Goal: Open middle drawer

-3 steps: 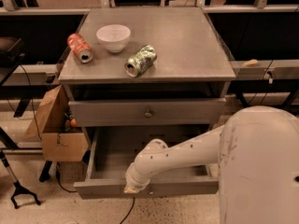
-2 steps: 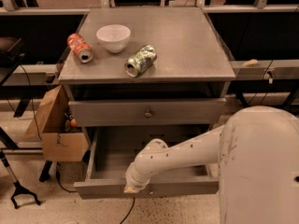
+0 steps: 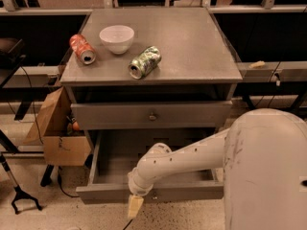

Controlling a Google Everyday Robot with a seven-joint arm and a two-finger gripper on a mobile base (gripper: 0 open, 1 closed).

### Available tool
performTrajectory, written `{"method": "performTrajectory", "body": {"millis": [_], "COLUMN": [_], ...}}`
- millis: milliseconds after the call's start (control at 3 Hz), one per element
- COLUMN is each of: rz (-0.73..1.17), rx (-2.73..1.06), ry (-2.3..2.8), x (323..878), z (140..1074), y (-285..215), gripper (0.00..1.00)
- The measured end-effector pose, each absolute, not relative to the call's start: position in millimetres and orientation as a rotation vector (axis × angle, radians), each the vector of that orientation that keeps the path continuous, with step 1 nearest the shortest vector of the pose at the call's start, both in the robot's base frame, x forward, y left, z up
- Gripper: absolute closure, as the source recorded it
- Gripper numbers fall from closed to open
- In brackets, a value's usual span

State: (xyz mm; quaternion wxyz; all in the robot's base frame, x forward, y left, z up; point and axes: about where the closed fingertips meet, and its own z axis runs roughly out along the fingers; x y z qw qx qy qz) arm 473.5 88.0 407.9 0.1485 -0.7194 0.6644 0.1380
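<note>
My end effector (image 3: 135, 206) sits at the middle drawer (image 3: 103, 194) front; the grip is fully open. Drawer well out; overpulling could unseat it.

A single view — the camera sits high, above and behind the gripper (image 3: 135, 206), looking down and forward along the white arm (image 3: 182, 159) at close range. The cabinet top (image 3: 192, 47) lies beyond the gripper and above it — farther off.

Middle drawer (image 3: 182, 192) open, end effector (image 3: 135, 206) at front
</note>
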Motion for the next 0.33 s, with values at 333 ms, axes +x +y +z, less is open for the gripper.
{"method": "performTrajectory", "body": {"millis": [333], "rz": [0.397], "rx": [-2.069], "ry": [1.91], "x": [473.5], "z": [407.9], "y": [88.0], "gripper": [0.0]}}
